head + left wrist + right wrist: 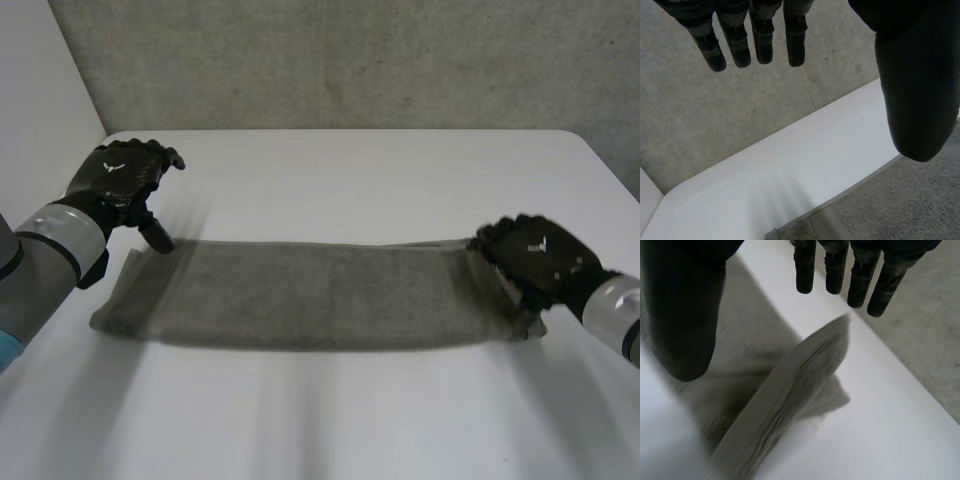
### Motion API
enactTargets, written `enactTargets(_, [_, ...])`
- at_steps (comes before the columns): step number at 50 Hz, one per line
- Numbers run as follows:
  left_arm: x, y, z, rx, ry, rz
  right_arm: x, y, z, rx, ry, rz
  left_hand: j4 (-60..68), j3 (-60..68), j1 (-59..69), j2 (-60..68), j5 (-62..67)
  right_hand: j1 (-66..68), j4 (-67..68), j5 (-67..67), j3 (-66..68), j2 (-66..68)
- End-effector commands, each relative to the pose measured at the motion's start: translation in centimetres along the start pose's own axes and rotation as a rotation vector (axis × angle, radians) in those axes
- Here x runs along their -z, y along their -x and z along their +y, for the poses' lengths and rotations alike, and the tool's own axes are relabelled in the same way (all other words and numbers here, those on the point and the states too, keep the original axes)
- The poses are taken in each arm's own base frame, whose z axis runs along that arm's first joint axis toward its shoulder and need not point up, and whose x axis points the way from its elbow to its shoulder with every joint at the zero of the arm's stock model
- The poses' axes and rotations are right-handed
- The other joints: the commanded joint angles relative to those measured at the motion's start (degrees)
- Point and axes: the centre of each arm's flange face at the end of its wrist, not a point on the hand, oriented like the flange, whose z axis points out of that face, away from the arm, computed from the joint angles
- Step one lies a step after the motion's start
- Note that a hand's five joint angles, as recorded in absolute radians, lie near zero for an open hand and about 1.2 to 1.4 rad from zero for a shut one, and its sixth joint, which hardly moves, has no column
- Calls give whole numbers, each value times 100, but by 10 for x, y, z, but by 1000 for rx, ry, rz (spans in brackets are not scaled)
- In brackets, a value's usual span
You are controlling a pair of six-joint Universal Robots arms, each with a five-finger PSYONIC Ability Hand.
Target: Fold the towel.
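We see the towel [320, 295], a grey one, stretched as 1 long strip across the middle of the frame in the head view, lying on the white table [350, 180]. Its left end reaches the lower left of the frame and its right end the right edge area.

The left hand [120, 180] sits at the upper left of that frame, just above the towel's far left corner, with 1 dark tip pointing down to that corner; it does not touch the cloth. In the left wrist view the left hand [917, 90] has its fingers [760, 35] straight and spread well apart from the thumb, holding nothing. The towel [920, 200] lies beneath the thumb and the table [790, 170] shows between the thumb and the fingertips.

The right hand [535, 255] is at the right of the head view's frame, over the towel's right end. In the right wrist view the right hand [682, 305] is likewise spread, fingers [832, 270] straight and the thumb held wide. A layered edge of the towel [790, 385] stands up between thumb and fingers, unpinched, and bare table [880, 405] lies beside it.

A grey wall [350, 60] stands behind the table.
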Motion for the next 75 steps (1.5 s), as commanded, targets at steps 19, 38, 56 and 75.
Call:
enactTargets(19, [4, -2, 4, 1, 0, 3, -17, 4, 59, 115, 60, -24, -311, -276, -333, -278, -106, 836, -437, 784, -264, 844])
enactTargets(38, [4, -1, 5, 1, -4, -3, -29, 3, 68, 167, 43, -14, -311, -276, -350, -294, -123, 5394, -437, 5342, -264, 5402])
enactTargets(56, [7, 1, -4, -5, -29, -13, -9, -114, 26, 406, -23, 329, -311, -276, -367, -311, -139, 6213, -437, 6160, -264, 6221])
enactTargets(75, [15, 5, -14, 17, -61, -37, -41, 94, -116, 702, -471, -12, -311, -276, -417, -362, -190, 6213, -437, 6160, -264, 6221])
